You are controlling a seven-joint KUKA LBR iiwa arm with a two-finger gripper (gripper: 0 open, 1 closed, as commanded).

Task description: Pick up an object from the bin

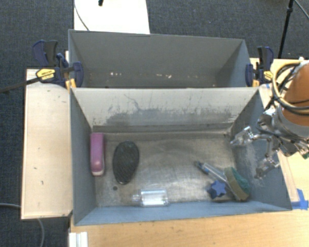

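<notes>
My gripper (253,153) hangs over the right side of the bin, near the right wall. Its two metal fingers stand apart, open, with nothing between them. Just below and left of it lies a brush (232,183) with a green-and-tan head and a blue handle end, beside a thin grey-blue stick (207,169). The fingers do not touch either one.
A clear plastic bottle (151,197) lies at the front wall. A dark oval thing (125,161) and a pink bar (97,153) lie at the left. The arm with its orange cover comes in over the right rim.
</notes>
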